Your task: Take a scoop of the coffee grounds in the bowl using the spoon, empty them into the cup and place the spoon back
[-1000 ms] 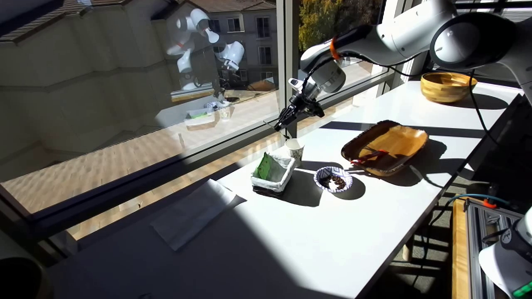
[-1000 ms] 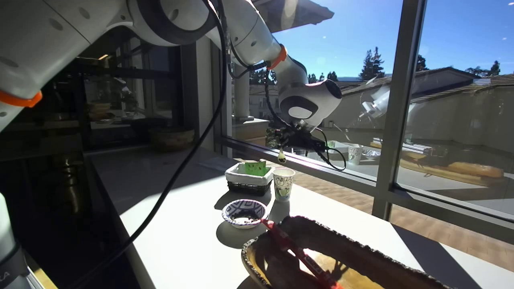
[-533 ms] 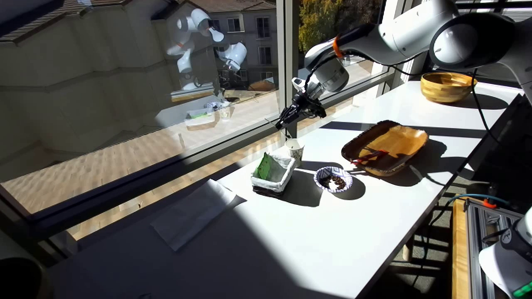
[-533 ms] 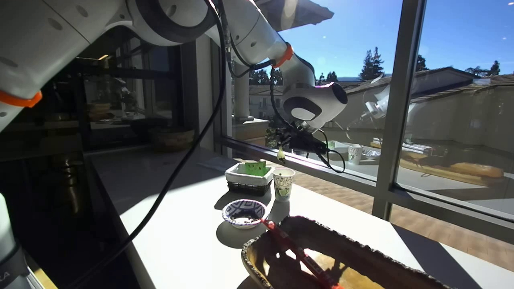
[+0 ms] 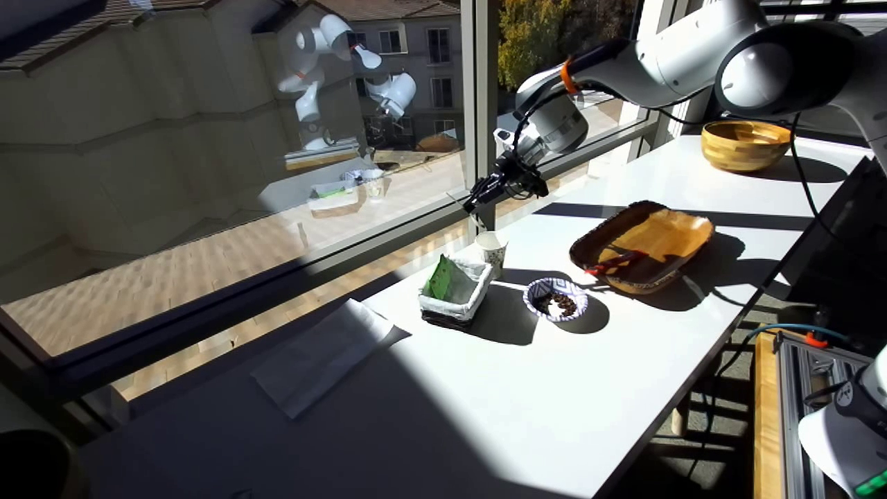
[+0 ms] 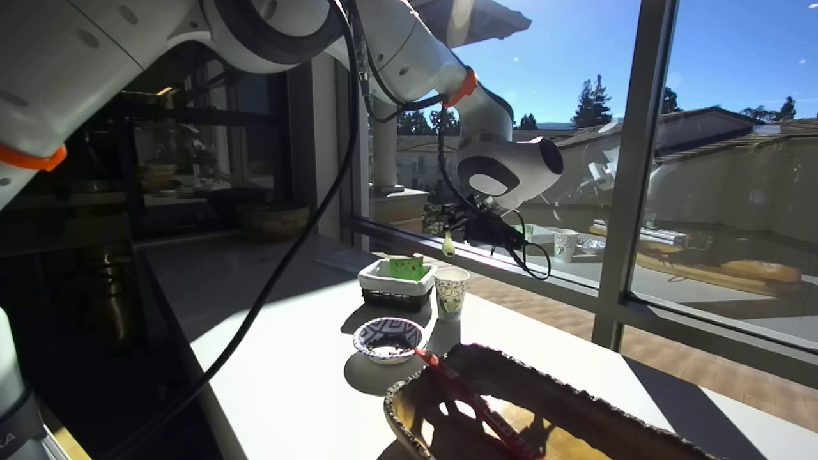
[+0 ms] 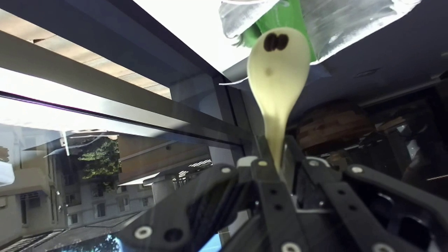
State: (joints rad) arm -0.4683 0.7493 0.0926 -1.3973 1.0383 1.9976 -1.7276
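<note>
My gripper [image 7: 275, 141] is shut on the handle of the spoon [image 7: 280, 80]. The spoon is pale cream, with two dark beans near its tip. In the exterior views the gripper [image 5: 472, 206] is above the table beside the window, and the spoon [image 6: 448, 244] points down above the cup [image 6: 451, 297], apart from it. The cup is white with a green-and-dark print and stands upright; its inside is hidden. The bowl [image 6: 383, 327], white with a blue pattern, stands nearer the tray. The coffee grounds [image 5: 567, 303], which look like dark beans, lie in it.
A lined basket [image 6: 396, 297] with a green packet [image 6: 406, 268] stands close beside the cup. A wooden tray [image 5: 675, 232] holds a red item [image 5: 617, 263]. A wooden bowl [image 5: 745, 149] is farther off. The window frame [image 6: 623, 191] flanks the table, and white paper [image 5: 322, 360] lies on it.
The gripper has turned slightly, and the spoon has tilted steeper. The dark load on the spoon has shrunk; dark specks were at its tip and near the cup's rim.
</note>
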